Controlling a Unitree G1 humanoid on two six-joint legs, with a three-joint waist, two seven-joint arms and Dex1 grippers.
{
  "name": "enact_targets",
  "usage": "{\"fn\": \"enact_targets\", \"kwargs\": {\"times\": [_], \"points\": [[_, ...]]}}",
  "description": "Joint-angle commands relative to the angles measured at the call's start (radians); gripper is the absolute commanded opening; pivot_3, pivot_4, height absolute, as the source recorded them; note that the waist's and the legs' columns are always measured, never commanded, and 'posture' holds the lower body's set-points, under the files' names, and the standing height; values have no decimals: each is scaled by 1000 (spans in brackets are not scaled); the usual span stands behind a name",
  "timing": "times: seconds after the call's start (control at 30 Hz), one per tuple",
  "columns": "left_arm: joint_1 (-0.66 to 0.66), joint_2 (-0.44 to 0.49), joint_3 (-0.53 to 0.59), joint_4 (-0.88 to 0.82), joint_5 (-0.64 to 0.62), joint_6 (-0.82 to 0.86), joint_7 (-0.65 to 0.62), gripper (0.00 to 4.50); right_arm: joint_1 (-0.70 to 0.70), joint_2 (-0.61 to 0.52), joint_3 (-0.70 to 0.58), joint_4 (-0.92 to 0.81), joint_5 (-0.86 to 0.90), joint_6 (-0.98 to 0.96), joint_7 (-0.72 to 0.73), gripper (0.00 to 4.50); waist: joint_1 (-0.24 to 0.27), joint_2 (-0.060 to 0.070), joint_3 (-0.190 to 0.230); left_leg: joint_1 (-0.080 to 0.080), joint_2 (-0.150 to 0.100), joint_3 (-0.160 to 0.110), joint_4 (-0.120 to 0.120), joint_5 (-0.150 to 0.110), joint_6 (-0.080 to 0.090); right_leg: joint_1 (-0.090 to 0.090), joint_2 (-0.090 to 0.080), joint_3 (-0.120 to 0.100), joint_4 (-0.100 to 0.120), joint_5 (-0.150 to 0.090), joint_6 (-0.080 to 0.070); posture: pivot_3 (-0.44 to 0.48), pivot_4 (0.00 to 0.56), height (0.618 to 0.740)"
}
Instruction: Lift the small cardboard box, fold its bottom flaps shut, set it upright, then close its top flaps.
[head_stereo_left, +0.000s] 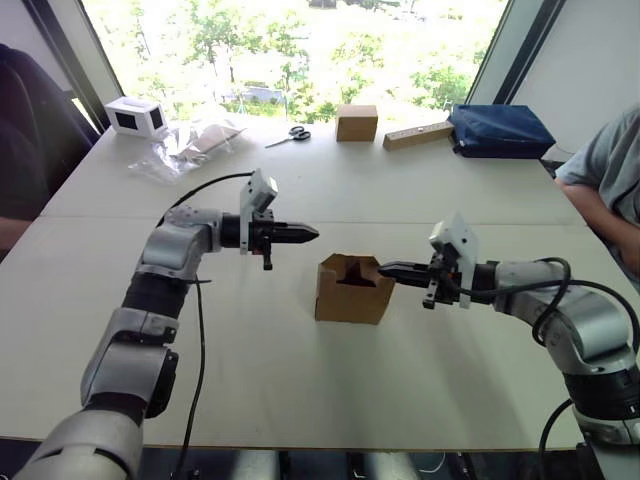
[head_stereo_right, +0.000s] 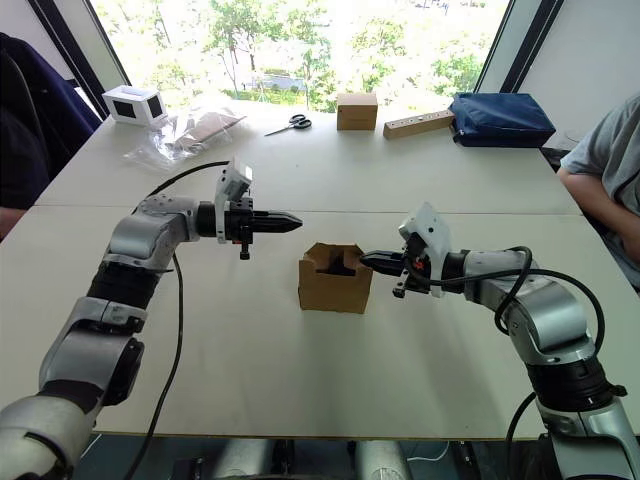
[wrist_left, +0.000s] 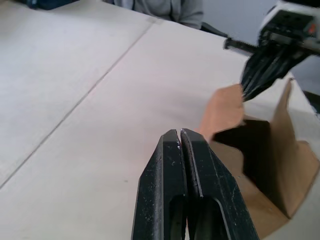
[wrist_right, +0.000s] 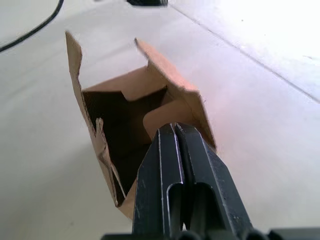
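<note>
Far edge of the surface (head_stereo_left: 300, 400), from the robot's left: a white device (head_stereo_left: 136, 116), crumpled clear plastic (head_stereo_left: 185, 145), scissors (head_stereo_left: 290, 134), a small tan cube (head_stereo_left: 357, 122), a long thin tan bar (head_stereo_left: 418, 135) and a dark blue bag (head_stereo_left: 500, 130). A person's sleeve (head_stereo_left: 608, 165) shows at the right edge.

The small cardboard box (head_stereo_left: 352, 290) stands upright at mid-surface, its top flaps (wrist_right: 172, 82) open and the dark interior visible. The left gripper (head_stereo_left: 300, 233), fingers pressed together and empty, hovers above and to the box's left. The right gripper (head_stereo_left: 392, 271), fingers likewise together, meets the box's right flap.
</note>
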Motion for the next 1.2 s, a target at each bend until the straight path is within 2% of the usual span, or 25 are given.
{"fn": "enact_targets", "kwargs": {"times": [0.03, 0.2, 0.4, 0.57, 0.77, 1.2], "points": [[-63, -33, -8, 143, 55, -125, -9, 52, 3, -37, -129, -76, 79, 48, -27, 0, 3, 0, 0, 0, 0, 0, 0, 0, 0, 0, 0, 0, 0, 0, 0, 0, 150, 740], [-114, -99, -15, 322, 111, -231, -19, 52, 42, -21, -262, -170, 249, 170, -102, 0, 17, 0, 0, 0, -1, 0, 0, 0, 0, 0, 0, 0, 0, 0, 0, 0, 150, 740], [-156, -151, 2, 456, 138, -279, -39, 52, 178, -4, -271, -381, 465, 281, -215, 0, 16, 0, 0, -1, 1, -1, 0, 0, 0, -1, 0, 0, 0, 0, 0, 0, 150, 740], [-147, -181, -3, 456, 155, -282, -88, 52, 195, 54, -121, -434, 410, 261, -331, 0, 13, -1, 0, -1, 2, -1, 0, 0, 0, -1, -1, 0, 0, 0, 0, 0, 150, 740], [-113, -190, 2, 396, 152, -256, -119, 52, 164, 45, 4, -402, 308, 221, -359, 0, 15, -1, 0, -2, 1, -1, 0, 0, 0, -2, 0, 0, 0, 0, 0, 0, 150, 740], [-83, -210, 12, 353, 153, -261, -84, 52, 95, 69, 95, -298, 197, 133, -338, 0, 17, -1, 0, -2, 1, -1, 0, 0, 0, -2, 0, 0, 0, 0, 0, 0, 150, 740]]}}
